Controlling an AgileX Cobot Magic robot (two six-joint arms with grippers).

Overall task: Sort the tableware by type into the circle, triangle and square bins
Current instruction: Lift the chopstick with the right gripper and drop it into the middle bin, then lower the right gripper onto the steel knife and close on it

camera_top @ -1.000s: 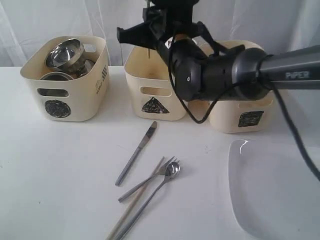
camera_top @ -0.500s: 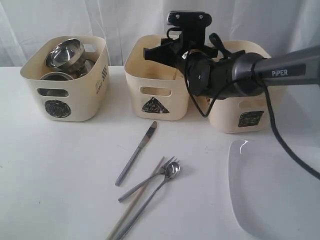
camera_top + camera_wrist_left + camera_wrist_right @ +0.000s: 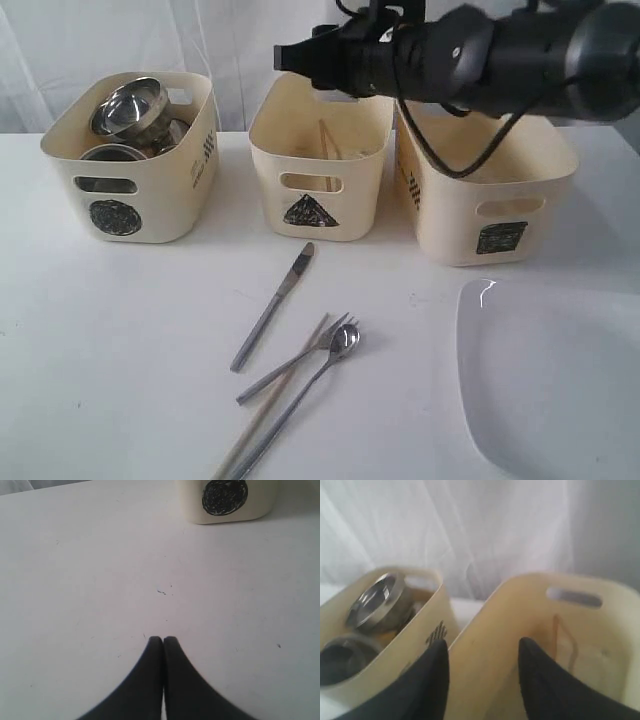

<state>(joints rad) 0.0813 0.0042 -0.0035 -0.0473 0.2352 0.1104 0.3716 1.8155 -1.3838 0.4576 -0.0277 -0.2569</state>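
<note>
Hovering over the triangle bin (image 3: 315, 190), the right tool (image 3: 482, 649) gapes empty.

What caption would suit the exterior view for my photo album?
Open right end effector hovers above the triangle bin, chopstick inside; knife, fork and spoon lie on the table.

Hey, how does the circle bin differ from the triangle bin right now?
The circle bin holds steel bowls and mugs piled to its rim; the triangle bin shows only wooden chopsticks. The circle bin's front mark is a black circle, the triangle bin's a black triangle. Both are cream tubs with cut-out handles.
</note>
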